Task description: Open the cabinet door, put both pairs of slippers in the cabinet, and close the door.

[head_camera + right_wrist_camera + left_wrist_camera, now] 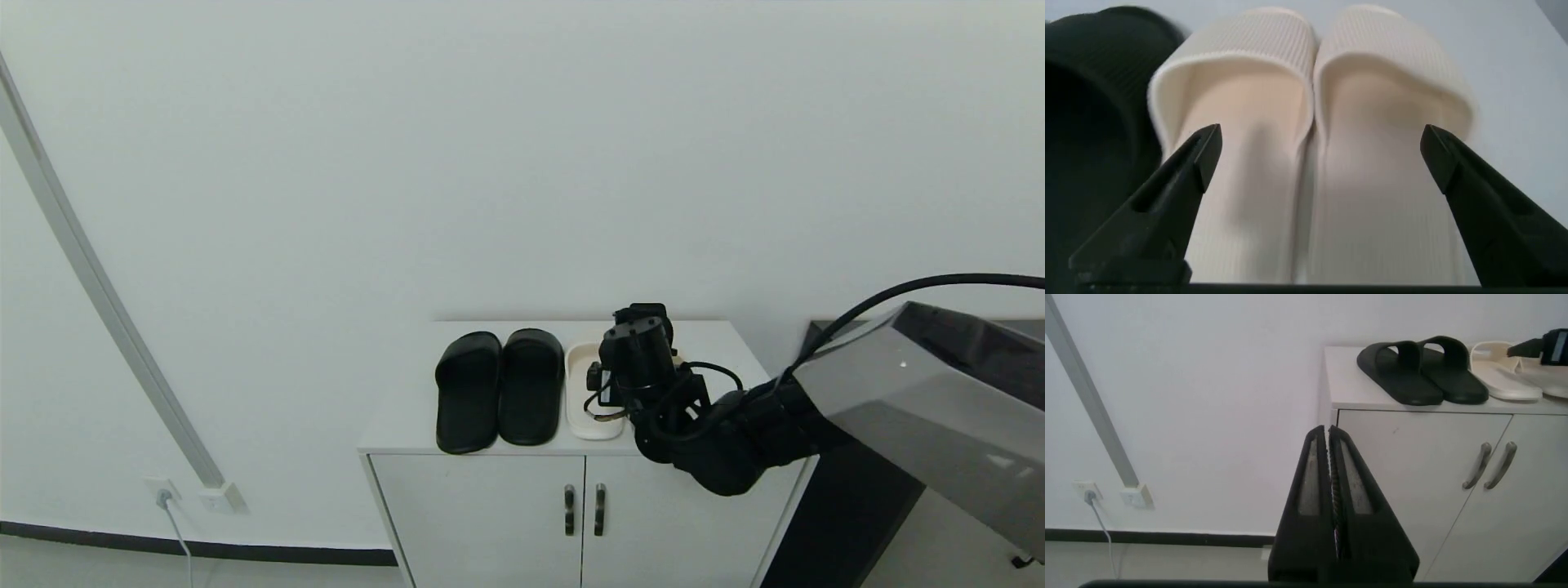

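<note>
Black right arm [735, 441] over cabinet [482, 506]; pincer [1320, 140] spread astride cream slippers [1376, 90].

The left gripper [1328, 429] is seen with its jaws pressed together, before the cabinet [1349, 389], whose doors [1413, 486] are shut. On its top the black slippers [1421, 369] are set, with the cream slippers [1507, 372] just beside them.

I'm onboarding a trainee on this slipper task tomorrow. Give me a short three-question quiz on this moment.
1. True or false: the black slippers and cream slippers both lie on top of the cabinet, whose doors are shut.
2. Which pair does the right gripper straddle? A black, B cream.
3. Fill in: the left gripper is ___ (open or shut).
Key: 1 true; 2 B; 3 shut.
</note>
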### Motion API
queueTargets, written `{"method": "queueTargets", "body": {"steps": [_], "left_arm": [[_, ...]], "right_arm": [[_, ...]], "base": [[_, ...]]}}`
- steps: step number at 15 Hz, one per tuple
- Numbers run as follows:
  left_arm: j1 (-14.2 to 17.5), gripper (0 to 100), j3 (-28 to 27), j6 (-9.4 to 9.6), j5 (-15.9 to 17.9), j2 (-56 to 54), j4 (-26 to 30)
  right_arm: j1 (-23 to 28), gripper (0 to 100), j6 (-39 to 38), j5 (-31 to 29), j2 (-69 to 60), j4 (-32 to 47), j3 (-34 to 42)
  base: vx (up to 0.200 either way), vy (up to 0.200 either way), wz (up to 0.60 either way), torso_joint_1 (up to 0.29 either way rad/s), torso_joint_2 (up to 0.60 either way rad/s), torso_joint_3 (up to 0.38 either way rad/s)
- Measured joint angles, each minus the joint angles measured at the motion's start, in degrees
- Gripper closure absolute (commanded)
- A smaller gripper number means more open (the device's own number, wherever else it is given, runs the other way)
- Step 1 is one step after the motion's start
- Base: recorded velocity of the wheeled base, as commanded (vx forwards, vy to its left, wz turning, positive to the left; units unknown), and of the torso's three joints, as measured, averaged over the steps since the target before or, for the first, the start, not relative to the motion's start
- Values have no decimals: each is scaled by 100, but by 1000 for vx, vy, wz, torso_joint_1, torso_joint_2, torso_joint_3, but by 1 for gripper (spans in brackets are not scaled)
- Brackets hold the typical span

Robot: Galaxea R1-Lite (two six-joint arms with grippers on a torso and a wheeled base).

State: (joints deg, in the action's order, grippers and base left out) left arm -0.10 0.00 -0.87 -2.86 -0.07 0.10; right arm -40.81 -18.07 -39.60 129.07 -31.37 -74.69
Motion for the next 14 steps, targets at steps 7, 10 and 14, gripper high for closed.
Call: {"method": "queueTargets", "body": {"steps": [7, 10, 14], "left_arm": [[0, 100, 0, -4, 0, 0, 0], [2, 100, 0, -6, -2, 0, 0], [0, 100, 0, -9, -2, 0, 4]], "right_arm": [[413, 0, 266, 262, 1025, 17, -1254], [532, 100, 288, 262, 1243, 9, -1499], [556, 100, 360, 224, 1329, -22, -1534]], "base": [[0, 0, 0, 0, 0, 0], [0, 0, 0, 0, 0, 0], [0, 0, 0, 0, 0, 0]]}}
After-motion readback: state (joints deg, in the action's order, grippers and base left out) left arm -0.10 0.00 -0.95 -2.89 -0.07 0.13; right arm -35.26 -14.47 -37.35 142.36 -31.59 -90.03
